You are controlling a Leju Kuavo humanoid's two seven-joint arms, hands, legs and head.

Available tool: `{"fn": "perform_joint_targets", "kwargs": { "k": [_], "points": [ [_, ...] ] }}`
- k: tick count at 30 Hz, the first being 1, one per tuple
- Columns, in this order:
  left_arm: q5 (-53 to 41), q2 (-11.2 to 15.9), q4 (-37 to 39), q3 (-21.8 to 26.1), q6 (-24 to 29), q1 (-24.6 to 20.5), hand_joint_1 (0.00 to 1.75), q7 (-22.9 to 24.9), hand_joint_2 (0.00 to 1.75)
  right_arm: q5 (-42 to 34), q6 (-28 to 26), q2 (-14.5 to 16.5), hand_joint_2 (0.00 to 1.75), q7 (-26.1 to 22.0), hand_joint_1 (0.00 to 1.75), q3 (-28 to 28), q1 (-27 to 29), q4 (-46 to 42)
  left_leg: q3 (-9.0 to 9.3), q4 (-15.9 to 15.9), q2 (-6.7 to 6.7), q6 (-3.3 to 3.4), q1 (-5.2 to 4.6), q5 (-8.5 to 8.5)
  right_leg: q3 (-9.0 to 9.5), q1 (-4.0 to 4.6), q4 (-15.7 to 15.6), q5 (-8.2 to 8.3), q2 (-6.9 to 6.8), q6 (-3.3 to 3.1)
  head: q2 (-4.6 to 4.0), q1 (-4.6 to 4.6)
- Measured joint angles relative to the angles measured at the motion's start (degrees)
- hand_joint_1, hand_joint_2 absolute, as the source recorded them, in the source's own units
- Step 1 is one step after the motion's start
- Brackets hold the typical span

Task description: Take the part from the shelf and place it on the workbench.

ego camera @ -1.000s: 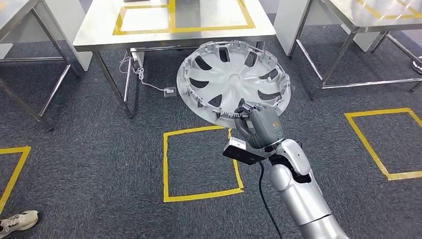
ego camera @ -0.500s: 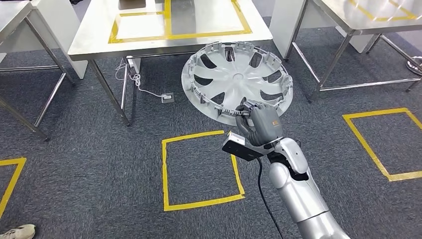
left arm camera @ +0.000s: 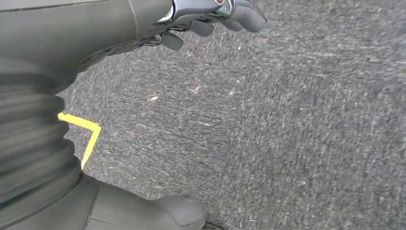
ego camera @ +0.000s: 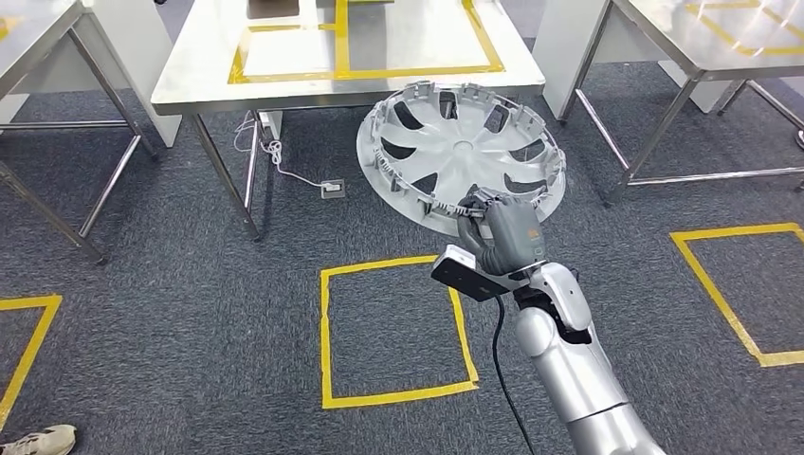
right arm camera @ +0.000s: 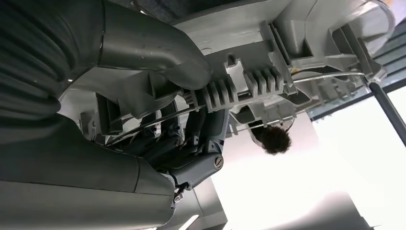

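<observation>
**Wheel cover held over the carpet, workbench just beyond**

At the far left of the head view a steel table [ego camera: 38, 28] is cut off by the frame edge, and a shoe [ego camera: 36, 442] pokes in at the lower left corner. Upper centre stands the workbench [ego camera: 190, 81], its top marked with yellow tape; a white cable [ego camera: 284, 166] trails beneath it to a floor socket [ego camera: 333, 189]. A yellow tape square [ego camera: 327, 332] lies on the carpet below.

Right of centre, the wheel cover [ego camera: 462, 156] hangs tilted in front of the workbench's near edge — the right hand [ego camera: 502, 232] grips its lower rim, fingers [right arm camera: 191, 139] curled behind the ribbed clips. Another table [ego camera: 721, 38] fills the upper right, partly cut off.

The left hand [left arm camera: 143, 28] hangs over bare carpet with fingers curled — empty as far as shows.
</observation>
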Motion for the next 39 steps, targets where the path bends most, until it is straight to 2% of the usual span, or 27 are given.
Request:
{"fn": "perform_joint_targets", "kwargs": {
  "k": [2, 4, 5, 6, 8, 9, 10, 11, 13, 14, 15, 18, 20, 22, 24, 25, 26, 27, 28, 29, 30, 31, 32, 35, 37, 39],
  "points": [
    [0.0, 0.0, 0.0, 0.0, 0.0, 0.0, 0.00, 0.0, 1.75, 0.0, 0.0, 0.1, 1.75, 0.0, 1.75, -0.2, 0.0, 0.0, 0.07, -0.2, 0.02, -0.71, 0.08, -0.20, 0.36, 0.26, -0.8, -0.30, 0.01, -0.06, 0.00, 0.01],
    [0.0, 0.0, 0.0, 0.0, 0.0, 0.1, 0.00, 0.0, 1.75, -0.1, 0.0, 0.3, 1.75, 0.1, 1.75, -0.4, 0.2, 0.0, 0.00, 0.3, 0.25, -1.38, 0.07, -0.70, 1.00, -0.14, -1.5, -0.28, 0.03, -0.24, 0.00, -0.05],
    [-0.1, 0.1, 0.0, 0.0, 0.0, 0.1, 0.00, -0.1, 1.75, -0.1, 0.1, 0.3, 1.75, 0.2, 1.75, -0.6, 0.3, 0.0, -0.65, 1.8, 0.43, -1.73, 0.03, -1.50, 1.46, -0.41, -1.8, -0.30, -0.02, -0.41, 0.00, -0.15],
    [-0.1, 0.1, 0.0, 0.0, 0.0, 0.1, 0.00, -0.1, 1.75, -0.2, 0.1, 0.4, 1.75, 0.2, 1.75, -0.7, 0.3, 0.0, -1.97, 4.5, 0.60, -2.06, 0.07, -2.71, 1.92, -0.61, -2.1, -0.40, -0.08, -0.58, 0.00, -0.28],
    [-0.2, 0.2, 0.0, 0.0, 0.1, 0.1, 0.00, 0.0, 1.75, -0.4, 0.1, 0.5, 1.75, 0.2, 1.75, -0.9, 0.5, 0.0, -6.05, 11.7, 0.81, -2.64, 0.26, -5.48, 2.52, -0.67, -2.1, -0.87, -0.10, -0.85, 0.00, -0.44],
    [-0.3, 0.3, 0.0, 0.0, 0.1, 0.2, 0.00, 0.1, 1.75, -0.5, 0.1, 0.6, 1.75, 0.2, 1.75, -1.0, 0.6, 0.0, -7.86, 14.5, 0.85, -2.85, 0.38, -6.02, 2.87, -0.71, -2.1, -1.16, -0.08, -0.83, 0.00, -0.45],
    [-0.3, 0.3, 0.0, 0.0, 0.1, 0.4, 0.00, 0.1, 1.75, -0.5, 0.1, 0.7, 1.75, 0.3, 1.75, -1.0, 0.9, 0.0, -8.79, 15.5, 0.88, -3.01, 0.47, -5.45, 3.30, -0.77, -2.1, -1.50, -0.03, -0.73, 0.00, -0.44],
    [-0.4, 0.4, 0.0, 0.0, 0.2, 0.5, 0.00, 0.1, 1.75, -0.6, 0.2, 0.7, 1.75, 0.3, 1.75, -1.1, 1.2, 0.0, -8.62, 14.3, 0.91, -3.14, 0.56, -3.78, 3.82, -0.87, -2.0, -1.89, 0.04, -0.55, 0.00, -0.45],
    [-0.4, 0.6, 0.0, 0.0, 0.2, 0.8, 0.00, 0.0, 1.75, -0.6, 0.2, 0.8, 1.75, 0.5, 1.75, -1.3, 1.6, -0.2, -5.49, 6.7, 0.92, -3.34, 0.74, 1.09, 4.79, -1.14, -1.8, -2.78, 0.14, -0.02, 0.00, -0.47],
    [-0.3, 0.6, 0.0, 0.0, 0.1, 0.8, 0.00, 0.0, 1.75, -0.7, 0.1, 0.9, 1.75, 0.6, 1.75, -1.5, 1.7, -0.4, -3.79, 3.0, 0.87, -3.22, 0.74, 2.55, 5.02, -1.14, -1.6, -3.21, 0.24, 0.34, 0.00, -0.56],
    [-0.2, 0.6, 0.0, 0.0, 0.1, 0.8, 0.00, 0.0, 1.75, -0.7, -0.1, 1.1, 1.75, 0.7, 1.75, -1.6, 1.6, -0.6, -2.65, 0.5, 0.84, -2.89, 0.72, 3.20, 5.11, -1.08, -1.5, -3.52, 0.32, 0.68, 0.00, -0.61],
    [0.0, 0.7, 0.0, 0.0, 0.0, 1.1, 0.00, 0.4, 1.75, -1.1, -1.4, 1.8, 1.75, 0.9, 1.75, -2.2, 1.5, -1.3, -1.99, -0.6, 0.82, -1.36, 0.45, 2.59, 5.20, -0.99, -1.7, -3.97, 0.49, 1.62, 0.00, -0.64],
    [0.1, 0.8, 0.0, 0.0, 0.0, 1.2, 0.00, 0.7, 1.75, -1.3, -2.3, 2.5, 1.75, 1.2, 1.75, -2.5, 1.6, -2.2, -1.61, -0.7, 0.82, -0.49, 0.57, 2.29, 4.69, -1.14, -0.2, -5.04, 0.38, 2.24, 0.00, -0.57],
    [0.1, 0.8, -0.1, 0.0, 0.0, 1.2, 0.00, 0.9, 1.75, -1.3, -3.2, 3.0, 1.75, 1.4, 1.75, -2.7, 1.8, -3.2, -1.23, -0.8, 0.83, 0.11, 0.71, 1.97, 1.59, -1.21, 5.8, -7.78, 0.25, 2.67, 0.00, -0.40],
    [0.1, 0.9, -0.1, 0.0, 0.0, 1.3, 0.00, 0.9, 1.75, -1.1, -3.8, 3.4, 1.75, 1.4, 1.75, -2.7, 2.0, -4.0, -0.89, -0.8, 0.83, 0.30, 0.69, 1.56, -3.22, -1.21, 13.8, -10.36, 0.24, 2.80, 0.00, -0.30],
    [0.2, 0.9, -0.1, 0.0, 0.0, 1.4, 0.00, 0.9, 1.75, -1.0, -4.0, 3.6, 1.75, 1.3, 1.75, -2.7, 2.2, -4.3, -0.60, -0.8, 0.79, 0.30, 0.67, 1.31, -4.85, -1.20, 15.9, -10.31, 0.24, 2.74, 0.00, -0.29],
    [0.3, 0.9, -0.1, 0.0, 0.0, 1.5, 0.00, 0.9, 1.75, -1.0, -4.1, 3.7, 1.75, 1.3, 1.75, -2.7, 2.4, -4.6, -0.21, -0.8, 0.74, 0.26, 0.67, 1.03, -5.46, -1.19, 16.0, -9.10, 0.24, 2.61, 0.00, -0.28],
    [0.4, 0.9, -0.1, 0.0, 0.0, 1.5, 0.00, 0.8, 1.75, -1.0, -4.1, 3.8, 1.75, 1.2, 1.75, -2.7, 2.5, -4.9, 0.28, -0.8, 0.66, 0.17, 0.66, 0.72, -4.77, -1.17, 13.4, -6.76, 0.23, 2.37, 0.00, -0.27],
    [0.5, 0.9, -0.1, 0.0, -0.2, 1.5, 0.00, 0.6, 1.75, -1.0, -4.2, 3.8, 1.75, 1.1, 1.75, -2.8, 2.5, -5.2, 0.78, -0.8, 0.60, 0.03, 0.66, 0.40, -3.19, -1.10, 9.1, -3.88, 0.23, 2.02, 0.00, -0.25],
    [0.5, 0.9, -0.1, 0.0, -0.3, 1.5, 0.00, 0.4, 1.75, -1.0, -4.3, 3.9, 1.75, 0.9, 1.75, -2.8, 2.5, -5.4, 1.15, -0.8, 0.55, -0.21, 0.57, 0.07, -1.43, -0.89, 4.8, -1.78, 0.21, 1.63, 0.00, -0.26],
    [0.6, 0.9, -0.1, 0.0, -0.4, 1.5, 0.00, 0.3, 1.75, -1.0, -4.5, 3.9, 1.75, 0.6, 1.75, -2.9, 2.3, -5.7, 1.36, -0.8, 0.53, -0.51, 0.50, -0.22, 0.03, -0.70, 1.4, -0.45, 0.18, 1.30, 0.00, -0.25],
    [0.7, 0.9, -0.1, 0.0, -0.5, 1.5, 0.00, 0.1, 1.75, -1.0, -4.8, 4.0, 1.75, 0.4, 1.75, -2.9, 2.2, -6.0, 1.44, -0.8, 0.54, -0.84, 0.45, -0.42, 0.85, -0.49, -0.5, -0.04, 0.18, 1.05, 0.00, -0.25],
    [0.8, 0.9, -0.1, 0.0, -0.5, 1.5, 0.00, 0.0, 1.75, -1.0, -5.1, 4.2, 1.75, 0.1, 1.75, -2.9, 2.1, -6.3, 1.48, -0.9, 0.56, -1.19, 0.42, -0.54, 1.12, -0.31, -1.1, -0.35, 0.20, 0.88, 0.00, -0.25],
    [0.9, 0.9, -0.1, 0.0, -0.6, 1.5, 0.00, -0.1, 1.75, -1.0, -5.4, 4.4, 1.75, 0.0, 1.75, -3.1, 2.0, -6.8, 1.61, -0.5, 0.68, -2.13, 0.43, -1.17, 1.89, -0.68, -1.9, -0.47, 0.23, 0.16, 0.00, -0.28],
    [0.9, 0.9, -0.2, 0.0, -0.6, 1.4, 0.00, -0.2, 1.75, -1.1, -5.4, 4.6, 1.75, 0.0, 1.75, -3.2, 2.0, -7.0, -0.55, 4.0, 0.82, -2.61, 0.49, -3.46, 2.66, -1.01, -2.3, -0.65, 0.14, -0.45, 0.00, -0.45],
    [1.0, 1.0, -0.2, 0.0, -0.6, 1.5, 0.00, -0.2, 1.75, -1.0, -5.4, 4.7, 1.75, 0.0, 1.75, -3.2, 2.0, -7.0, -4.79, 11.7, 0.90, -2.98, 0.56, -6.37, 3.12, -1.00, -2.3, -1.08, 0.13, -0.82, 0.00, -0.59]
  ]
}}
